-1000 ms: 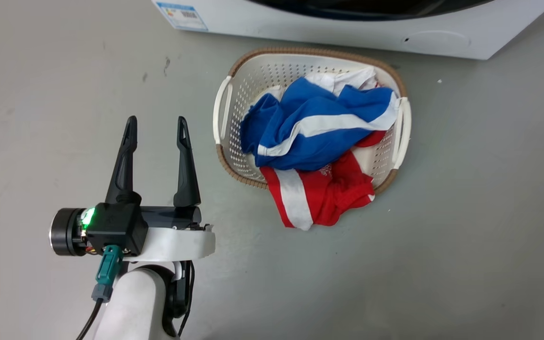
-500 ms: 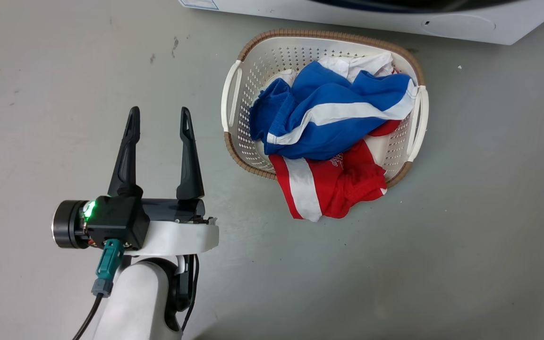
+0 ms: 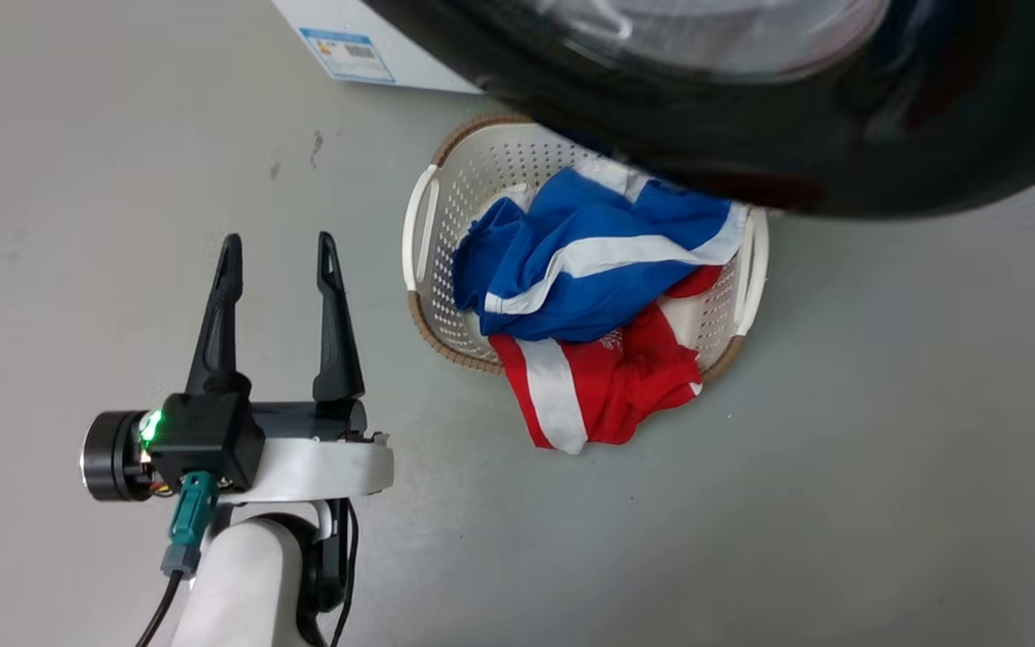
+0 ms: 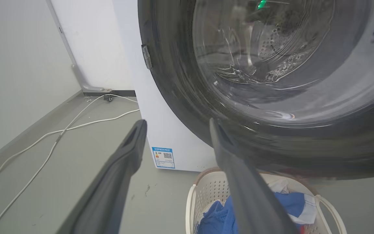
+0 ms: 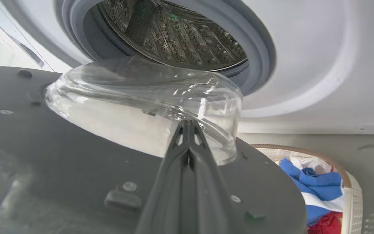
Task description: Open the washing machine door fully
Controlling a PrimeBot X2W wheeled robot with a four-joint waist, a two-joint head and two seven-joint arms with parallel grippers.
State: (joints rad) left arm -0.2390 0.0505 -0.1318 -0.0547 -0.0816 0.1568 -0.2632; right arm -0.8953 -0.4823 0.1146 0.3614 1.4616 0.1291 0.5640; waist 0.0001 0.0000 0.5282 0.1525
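While swung partway out from washing machine (image 3: pixel 428 72), above basket (image 3: pixel 419 225): treat door (image 3: pixel 751 171) as stiff, weighty, glossy-slick. Spare glass bowl (image 5: pixel 141 97), likely fragile. Push flat inner face near free edge.

Left gripper (image 3: pixel 279 241): jaws spread, idle over floor (image 3: pixel 77 180).

Right gripper (image 5: pixel 187 123): jaws pressed together, gripping nothing, tips at bowl base.

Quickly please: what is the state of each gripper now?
Left gripper: open, holding nothing.
Right gripper: closed, nothing seen between its fingers, tips near the washing machine door.
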